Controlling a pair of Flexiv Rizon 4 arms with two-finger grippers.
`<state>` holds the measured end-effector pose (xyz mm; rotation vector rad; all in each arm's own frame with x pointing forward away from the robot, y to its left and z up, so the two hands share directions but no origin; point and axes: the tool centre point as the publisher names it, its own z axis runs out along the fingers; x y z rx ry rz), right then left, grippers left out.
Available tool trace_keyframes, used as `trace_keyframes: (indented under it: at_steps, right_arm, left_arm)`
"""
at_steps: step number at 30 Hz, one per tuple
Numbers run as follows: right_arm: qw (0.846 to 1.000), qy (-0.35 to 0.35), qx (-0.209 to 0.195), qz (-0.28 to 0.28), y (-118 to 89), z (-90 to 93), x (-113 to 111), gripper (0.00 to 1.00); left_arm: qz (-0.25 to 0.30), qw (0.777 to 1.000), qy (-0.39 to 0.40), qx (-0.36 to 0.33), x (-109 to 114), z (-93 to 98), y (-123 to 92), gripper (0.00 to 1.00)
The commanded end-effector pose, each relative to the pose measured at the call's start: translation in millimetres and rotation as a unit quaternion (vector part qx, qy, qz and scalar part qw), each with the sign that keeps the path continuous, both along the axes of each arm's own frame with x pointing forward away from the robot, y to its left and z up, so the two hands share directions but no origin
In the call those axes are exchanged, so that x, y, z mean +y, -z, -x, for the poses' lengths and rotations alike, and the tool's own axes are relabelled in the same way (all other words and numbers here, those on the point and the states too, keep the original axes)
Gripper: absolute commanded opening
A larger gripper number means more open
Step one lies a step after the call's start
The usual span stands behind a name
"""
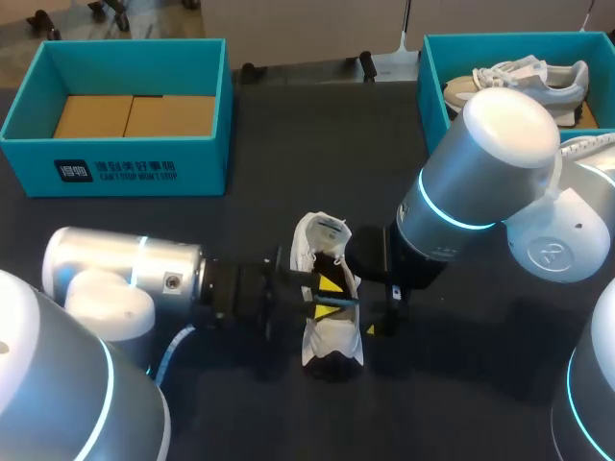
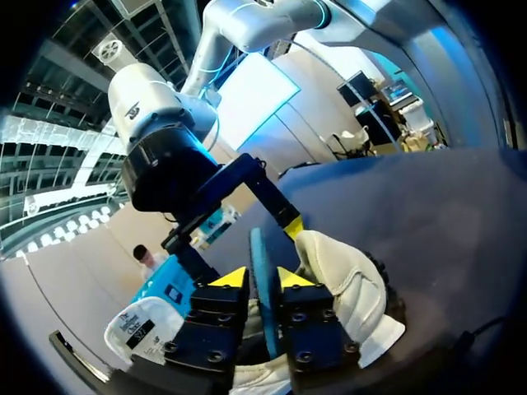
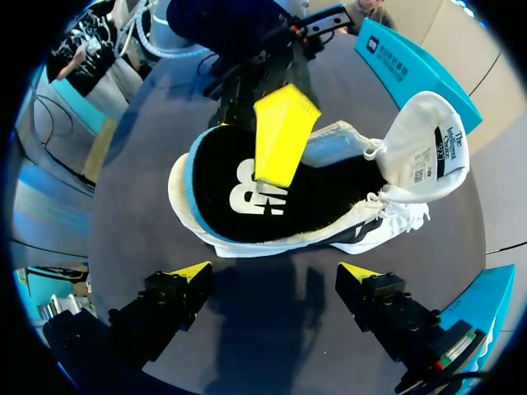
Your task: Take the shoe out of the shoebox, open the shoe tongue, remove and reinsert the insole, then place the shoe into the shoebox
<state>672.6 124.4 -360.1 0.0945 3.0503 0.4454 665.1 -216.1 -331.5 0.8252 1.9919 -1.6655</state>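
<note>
A white shoe (image 1: 322, 252) lies mid-table, its tongue (image 3: 432, 144) folded back. Its insole (image 3: 239, 193), black on top with a blue edge, stands on edge partly out of the shoe's opening. My left gripper (image 1: 332, 296) comes in from the left and is shut on the insole; in the left wrist view the blue edge (image 2: 262, 271) sits pinched between the two yellow tips of that gripper (image 2: 262, 280). My right gripper (image 3: 273, 276) hangs open just right of the shoe (image 3: 370, 222), touching nothing. In the head view the right gripper (image 1: 380, 307) is beside the shoe's side.
A teal shoebox (image 1: 38, 96) with cardboard inside stands at the back left. At the back right, a second teal box (image 1: 432, 72) holds another pale shoe (image 1: 519, 82). Dark tabletop (image 1: 240, 230) lies between the boxes and the shoe.
</note>
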Motion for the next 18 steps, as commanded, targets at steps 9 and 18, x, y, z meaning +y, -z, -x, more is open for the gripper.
trace_keyframes:
  at_steps: [9,18]
  right_arm:
    - [1.0,0.001,-0.001,0.0,1.3,0.6,0.7,1.0]
    - [1.0,0.001,-0.001,0.0,1.3,0.6,0.7,1.0]
  left_arm:
    - [-0.051,0.998,0.005,-0.037,-13.6,-13.9,22.9,0.0]
    - [-0.023,1.0,-0.006,-0.014,-4.4,-11.0,5.2,0.39]
